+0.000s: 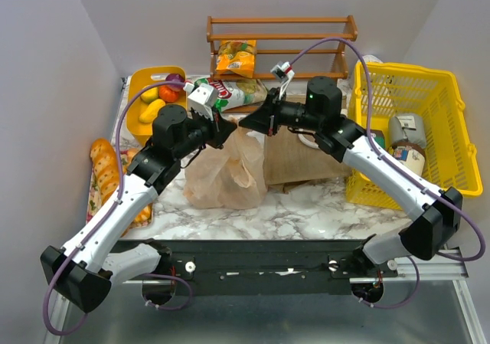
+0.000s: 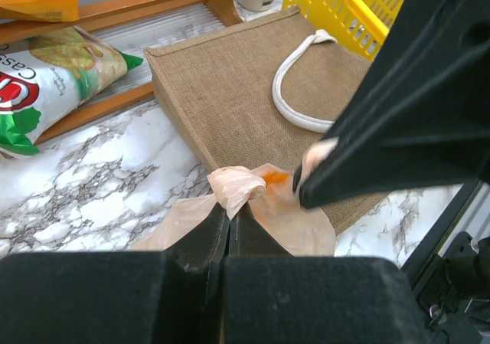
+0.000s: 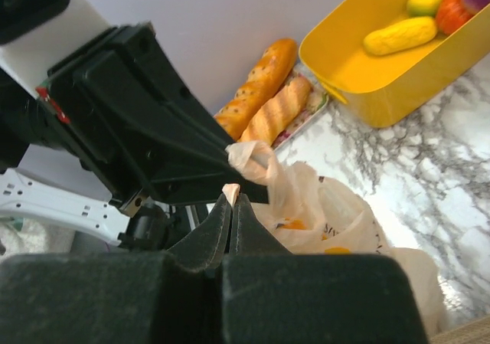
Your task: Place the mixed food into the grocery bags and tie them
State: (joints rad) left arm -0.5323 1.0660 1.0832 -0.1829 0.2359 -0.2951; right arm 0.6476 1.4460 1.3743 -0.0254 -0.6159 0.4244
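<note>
Handles of peach bag [image 1: 226,172] in left claw [image 2: 229,208] and right claw [image 3: 231,197]

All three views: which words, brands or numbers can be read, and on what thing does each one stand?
"Cass": on the white and green snack bag, left wrist view; the rest is cut off.
Red logo on the same bag: cut off, not readable.
Yellow packet: print too blurred.
Jars: labels too small.
</note>
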